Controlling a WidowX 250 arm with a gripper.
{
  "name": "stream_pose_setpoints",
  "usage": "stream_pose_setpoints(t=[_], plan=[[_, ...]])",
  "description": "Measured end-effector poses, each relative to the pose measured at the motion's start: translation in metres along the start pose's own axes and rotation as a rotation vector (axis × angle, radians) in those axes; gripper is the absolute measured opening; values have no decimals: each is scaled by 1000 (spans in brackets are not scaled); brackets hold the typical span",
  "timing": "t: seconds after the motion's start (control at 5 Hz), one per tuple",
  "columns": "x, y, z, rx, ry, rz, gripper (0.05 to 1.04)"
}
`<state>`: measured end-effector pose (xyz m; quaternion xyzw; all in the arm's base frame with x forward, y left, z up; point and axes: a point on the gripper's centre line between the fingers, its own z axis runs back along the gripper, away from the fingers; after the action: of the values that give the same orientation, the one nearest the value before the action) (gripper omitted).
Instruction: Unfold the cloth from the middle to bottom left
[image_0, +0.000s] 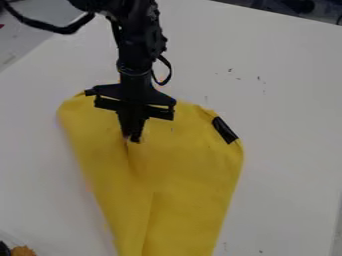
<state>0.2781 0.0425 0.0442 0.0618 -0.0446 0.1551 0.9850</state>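
At the lower left corner of my view I see an orange-brown lumpy thing (23, 251) beside a dark object (4, 248), cut off by the frame. Above them, the left edge of the white tabletop (287, 125) slants up toward the top, and a black cable (57, 27) loops across it to the arm (139, 42).

The yellow cloth (190, 165) lies from left of centre down through the bottom of the view — wide and rounded at its upper end, narrower lower down. White surface runs along both of its long sides. My gripper (131, 140) hangs down over the cloth's upper left part, its fingers drawn close together and their tips at the fabric, where a crease begins and heads downward. I can't tell whether any cloth is pinched between them. Lower down, a folded edge runs toward the bottom.

On the cloth's upper right margin sits a black patch (225, 130), set at a tilt; I can't make out any lettering on it. To the right, the tabletop reaches well out from the cloth — small dark specks (259, 78) dot its upper part — and its far edge slopes down to the right, with dark items (297, 6) beyond.
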Motion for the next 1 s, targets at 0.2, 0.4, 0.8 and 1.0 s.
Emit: stream_pose_setpoints(t=[0.2,0.4,0.8,1.0], plan=[[-17,23,16,30,-47,55,54],[-31,48,18,40,-90,116,54],[-70,106,-29,-35,-107,250,54],[-73,114,-41,-67,-132,261,54]])
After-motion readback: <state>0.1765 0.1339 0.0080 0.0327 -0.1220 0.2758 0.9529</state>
